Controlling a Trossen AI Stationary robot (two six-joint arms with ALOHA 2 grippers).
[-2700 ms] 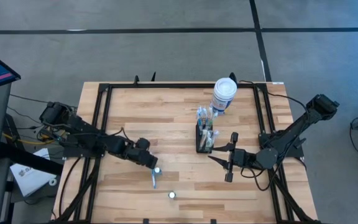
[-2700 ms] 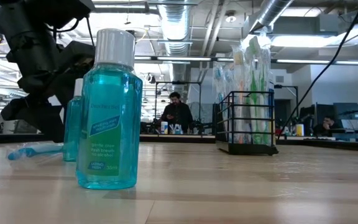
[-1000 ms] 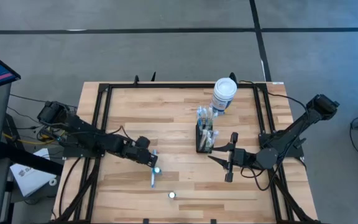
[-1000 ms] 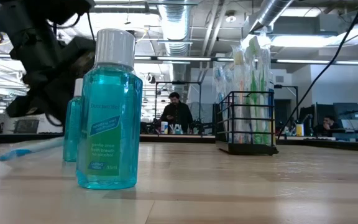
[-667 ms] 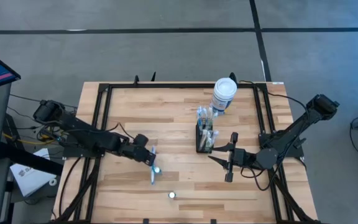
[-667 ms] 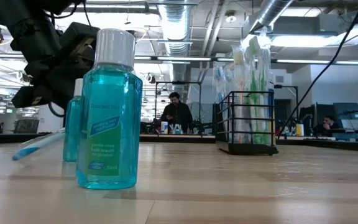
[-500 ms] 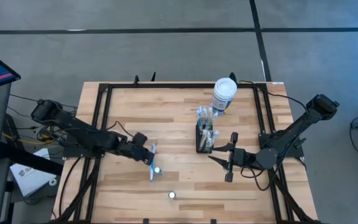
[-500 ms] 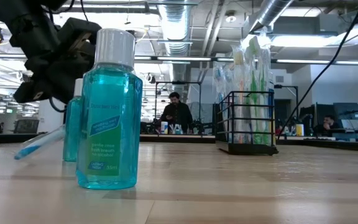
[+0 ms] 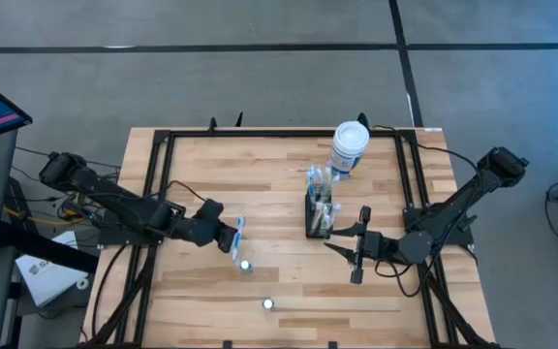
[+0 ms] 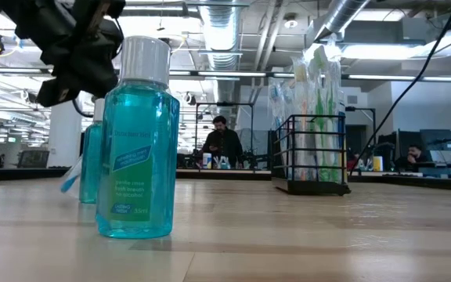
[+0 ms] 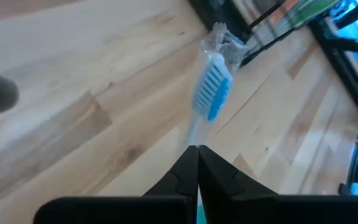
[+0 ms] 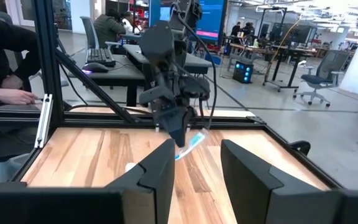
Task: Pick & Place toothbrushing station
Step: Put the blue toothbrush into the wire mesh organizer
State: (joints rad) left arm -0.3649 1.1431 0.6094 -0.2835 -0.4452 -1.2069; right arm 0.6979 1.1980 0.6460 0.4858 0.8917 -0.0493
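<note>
Toothbrushing station (image 9: 319, 213), a small black wire caddy packed with upright toothbrushes, stands on the wooden worktop (image 9: 269, 170) a little right of centre, nearer the right edge than the left. A white cylindrical canister with a blue label (image 9: 349, 147) stands just beyond it toward the far edge, apart from it.

Left claw (image 9: 233, 236) hangs above the worktop left of centre, its fingers pressed together on the handle of a blue-and-white toothbrush (image 11: 211, 99) (bristle head pointing away from the wrist), which is lifted clear of the wood. Just beside it toward the near edge stands a small teal mouthwash bottle with a white cap (image 9: 245, 265); a second such bottle (image 9: 267, 303) stands closer to the near edge.

Right claw (image 9: 346, 244) hovers high just beside the station, on its near right, fingers spread and holding nothing.

A person (image 10: 222, 141) sits in the room behind.
</note>
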